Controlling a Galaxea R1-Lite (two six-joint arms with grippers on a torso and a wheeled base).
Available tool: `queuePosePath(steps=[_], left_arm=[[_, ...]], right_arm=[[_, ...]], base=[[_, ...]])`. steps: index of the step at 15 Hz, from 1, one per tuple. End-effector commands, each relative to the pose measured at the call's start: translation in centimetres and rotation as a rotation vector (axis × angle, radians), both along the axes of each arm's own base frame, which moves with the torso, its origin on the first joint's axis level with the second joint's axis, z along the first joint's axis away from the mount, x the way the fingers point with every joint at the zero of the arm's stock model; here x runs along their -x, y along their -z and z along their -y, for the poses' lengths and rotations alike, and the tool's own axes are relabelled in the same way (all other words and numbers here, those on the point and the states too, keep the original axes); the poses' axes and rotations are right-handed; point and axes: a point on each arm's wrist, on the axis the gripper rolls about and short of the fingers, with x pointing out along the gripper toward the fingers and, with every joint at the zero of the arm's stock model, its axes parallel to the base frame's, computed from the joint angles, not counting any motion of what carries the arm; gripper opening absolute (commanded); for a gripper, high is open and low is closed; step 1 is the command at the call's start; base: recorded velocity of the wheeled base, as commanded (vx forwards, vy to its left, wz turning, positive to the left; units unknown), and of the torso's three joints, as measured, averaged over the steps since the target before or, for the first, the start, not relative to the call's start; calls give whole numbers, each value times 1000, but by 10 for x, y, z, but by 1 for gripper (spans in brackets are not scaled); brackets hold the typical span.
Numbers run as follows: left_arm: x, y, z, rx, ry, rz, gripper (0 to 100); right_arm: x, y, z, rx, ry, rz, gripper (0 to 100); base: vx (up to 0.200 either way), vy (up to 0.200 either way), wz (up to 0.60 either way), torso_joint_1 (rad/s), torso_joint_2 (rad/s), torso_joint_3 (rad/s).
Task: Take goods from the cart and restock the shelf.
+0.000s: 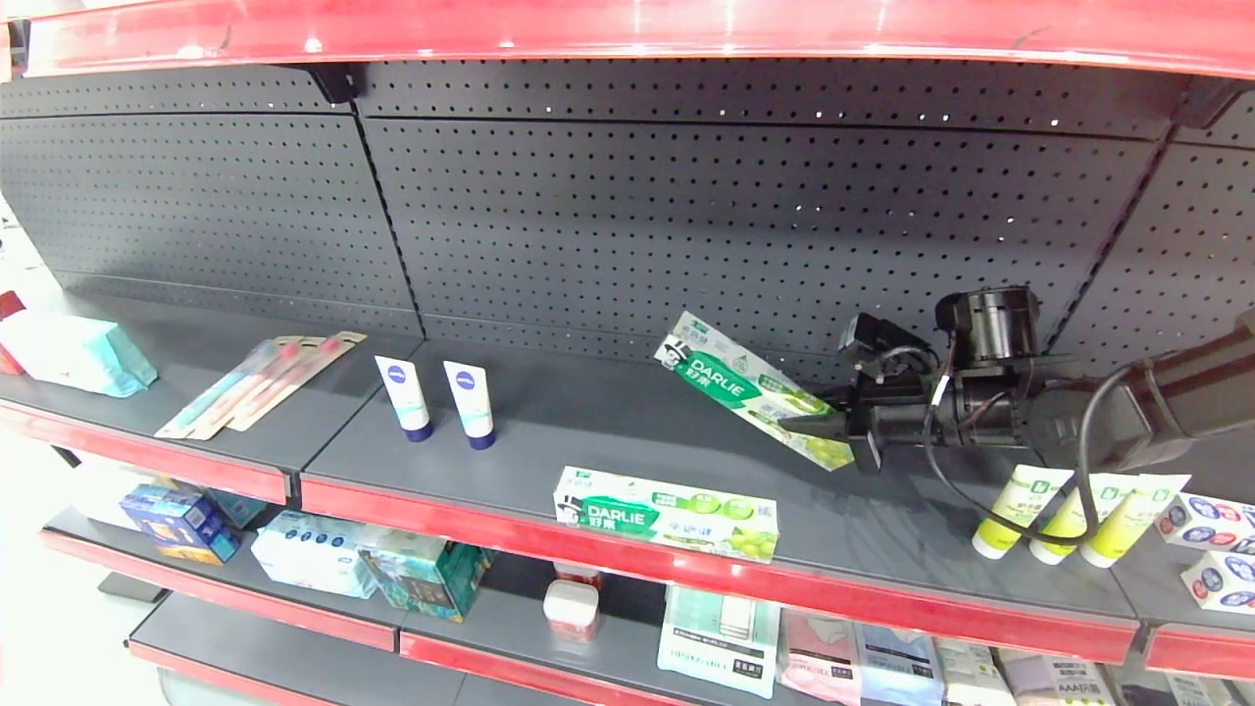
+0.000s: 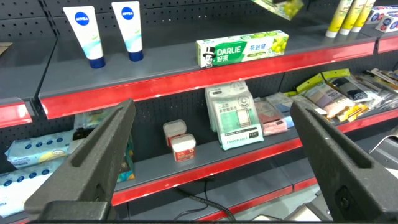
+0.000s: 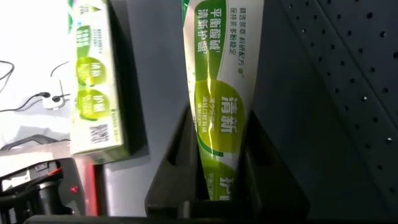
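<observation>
A green and white toothpaste box [image 1: 745,387] hangs tilted above the back of the grey shelf board [image 1: 588,431], one end raised toward the pegboard. My right gripper [image 1: 831,433] is shut on its lower end; in the right wrist view the fingers [image 3: 180,149] clamp the box [image 3: 221,93] from both sides. A second, matching toothpaste box [image 1: 667,512] lies flat at the shelf's front edge, also seen as the box [image 2: 242,48] and the box [image 3: 93,81]. My left gripper [image 2: 211,109] is open, low in front of the lower shelves, holding nothing.
Two white tubes with blue caps [image 1: 439,400] stand left of the boxes. Toothbrush packs [image 1: 260,382] and a tissue pack [image 1: 74,353] lie farther left. Yellow-green tubes [image 1: 1079,515] lie under the right arm. The pegboard wall [image 1: 686,226] closes the back; lower shelves hold several goods.
</observation>
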Motion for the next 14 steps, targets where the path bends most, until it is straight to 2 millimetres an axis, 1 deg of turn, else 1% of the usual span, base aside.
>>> queuePosePath(steps=[1, 4, 6, 8, 11, 14], left_arm=[[0, 0, 0, 0, -2, 0, 100], [0, 0, 0, 0, 0, 0, 100], [0, 0, 0, 0, 0, 0, 100], [0, 0, 0, 0, 0, 0, 100], [0, 0, 0, 0, 0, 0, 100], [0, 0, 0, 0, 0, 0, 100]], right_arm=[[-7, 7, -2, 6, 5, -13, 0], [-11, 13, -3, 7, 8, -25, 0], [-15, 13, 6, 3, 35, -30, 0], [-17, 19, 10, 5, 48, -46, 0], [-20, 30, 8, 9, 44, -73, 0], [-27, 31, 2, 9, 35, -67, 0]], base=[[0, 0, 0, 0, 0, 0], [0, 0, 0, 0, 0, 0], [0, 0, 0, 0, 0, 0], [0, 0, 0, 0, 0, 0], [0, 0, 0, 0, 0, 0], [0, 0, 0, 0, 0, 0]])
